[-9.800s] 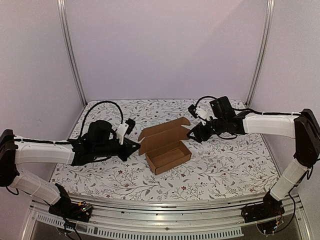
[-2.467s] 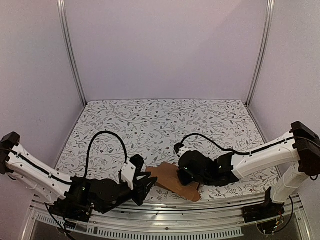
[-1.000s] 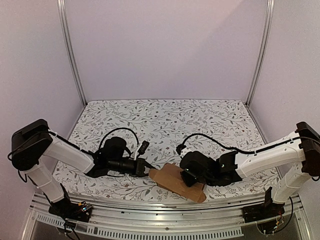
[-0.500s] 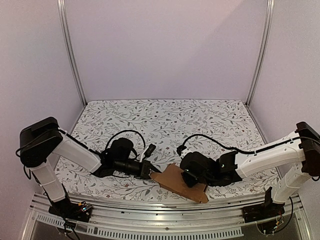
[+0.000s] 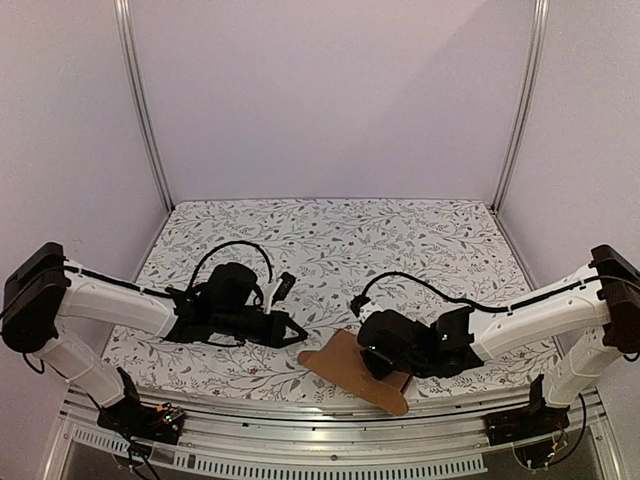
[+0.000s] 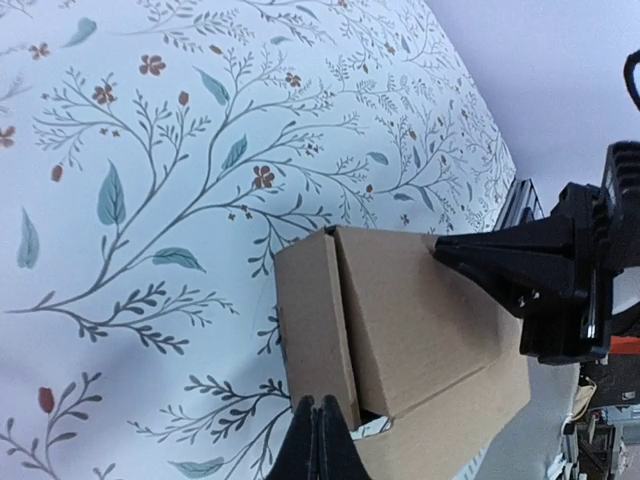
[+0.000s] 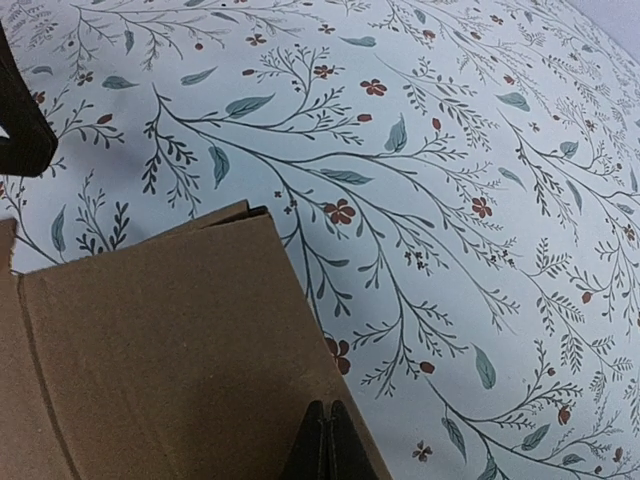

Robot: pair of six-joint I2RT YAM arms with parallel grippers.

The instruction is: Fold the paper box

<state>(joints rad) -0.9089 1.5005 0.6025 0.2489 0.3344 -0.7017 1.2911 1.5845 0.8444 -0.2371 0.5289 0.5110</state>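
Note:
The paper box (image 5: 345,362) is a brown carton lying flat-topped, its lid down but the front flap still sticking out, near the table's front edge. My left gripper (image 5: 298,335) is shut and empty, its tips just off the box's left end. In the left wrist view those tips (image 6: 320,440) point at the box's narrow side panel (image 6: 312,320), where a lid seam and a small gap show. My right gripper (image 5: 374,366) is shut, its tips (image 7: 325,445) over the box's top panel (image 7: 160,350) beside its right edge. The right gripper (image 6: 520,275) also shows at the box's far end in the left wrist view.
The floral cloth (image 5: 330,250) covers the table. White walls and metal posts (image 5: 140,110) close in the back and sides. The metal rail (image 5: 320,440) of the front edge runs just below the box. The left gripper's body (image 7: 20,120) shows at the left edge of the right wrist view.
The left gripper has drawn back a little to the left, off the box's end. The box has shifted slightly toward the front edge under the right gripper.

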